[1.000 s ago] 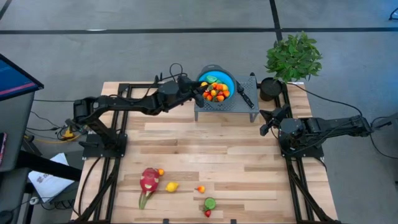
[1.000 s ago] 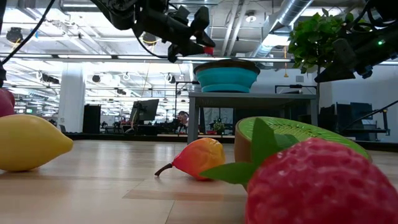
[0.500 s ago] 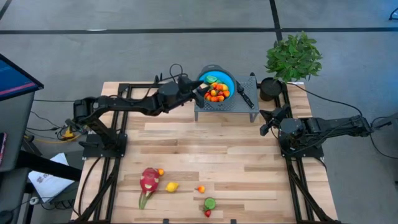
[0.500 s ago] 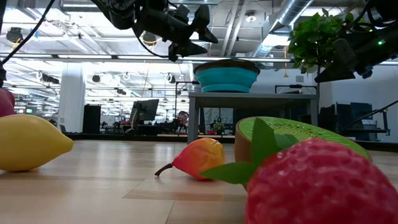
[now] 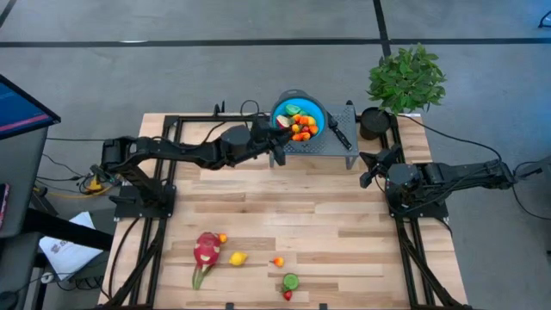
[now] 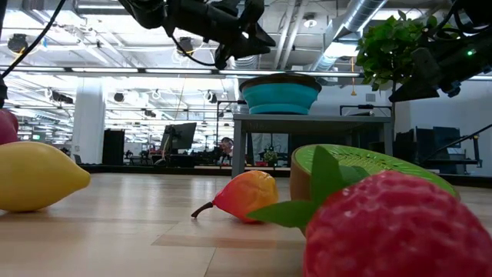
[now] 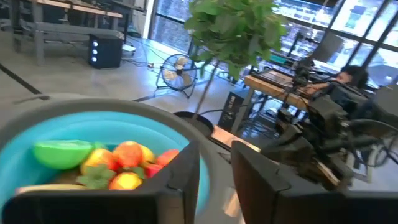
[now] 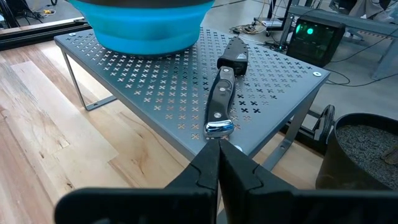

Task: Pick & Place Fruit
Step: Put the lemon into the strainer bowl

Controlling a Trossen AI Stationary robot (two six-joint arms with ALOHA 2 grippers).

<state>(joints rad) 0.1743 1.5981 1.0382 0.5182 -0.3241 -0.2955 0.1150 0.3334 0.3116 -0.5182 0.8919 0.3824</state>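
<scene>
A wooden table (image 5: 284,207) fills the lower middle of the overhead frame. At upper centre, a blue bowl (image 5: 303,113) on a grey rack (image 5: 340,142) holds many small fruits (image 5: 301,127). The left gripper (image 5: 277,142) sits at the bowl's lower-left rim, empty, fingers slightly apart. The right gripper (image 5: 367,172) waits closed at right. The dragon fruit (image 5: 205,251) and other loose pieces lie at lower centre; the arm should clear the rim before reaching for them.

Strawberry (image 6: 392,231) blurred, cut off

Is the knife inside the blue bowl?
No, the knife lies flat on the grey perforated stand beside the blue bowl, not in it.
</scene>
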